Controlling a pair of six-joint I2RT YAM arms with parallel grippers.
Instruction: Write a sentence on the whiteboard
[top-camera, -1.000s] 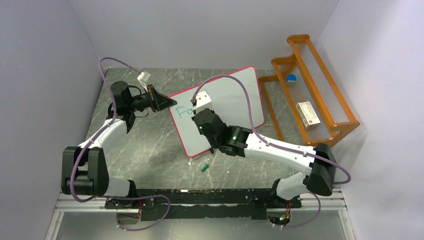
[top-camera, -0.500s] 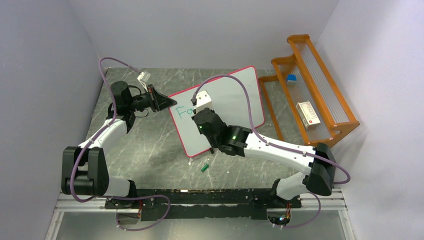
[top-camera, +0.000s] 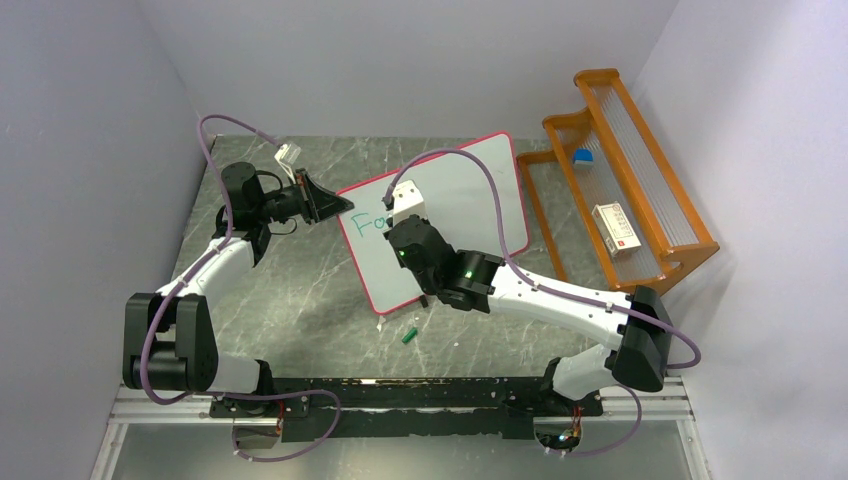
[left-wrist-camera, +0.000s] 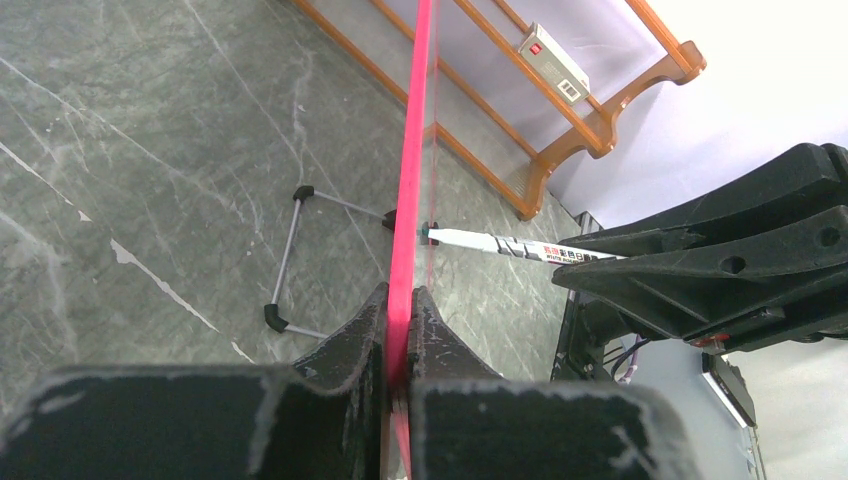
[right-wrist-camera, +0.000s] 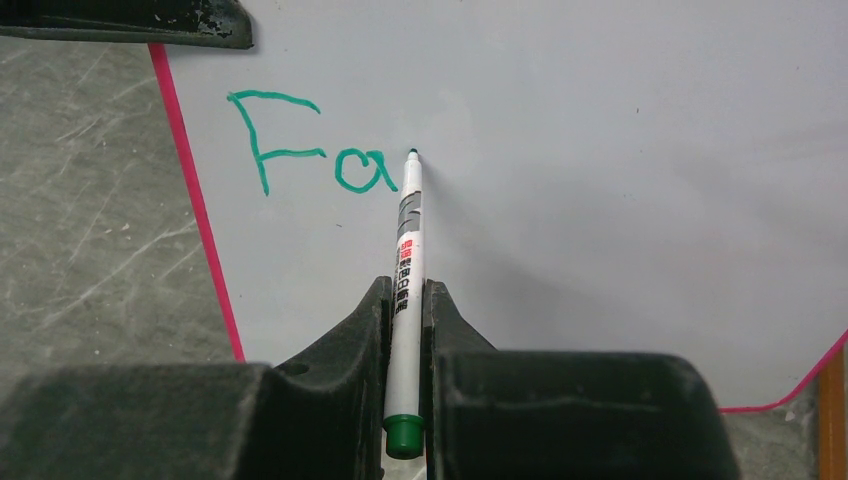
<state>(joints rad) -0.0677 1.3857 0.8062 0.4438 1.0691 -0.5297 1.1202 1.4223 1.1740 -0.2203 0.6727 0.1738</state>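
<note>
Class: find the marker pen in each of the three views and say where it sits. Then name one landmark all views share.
Top external: not visible; hidden under the right gripper over the whiteboard.
Left wrist: the marker lies right of centre, tip against the edge-on board.
Right wrist: centre, between the fingers, tip beside the green "Fa".
Shared landmark: the whiteboard's pink frame.
</note>
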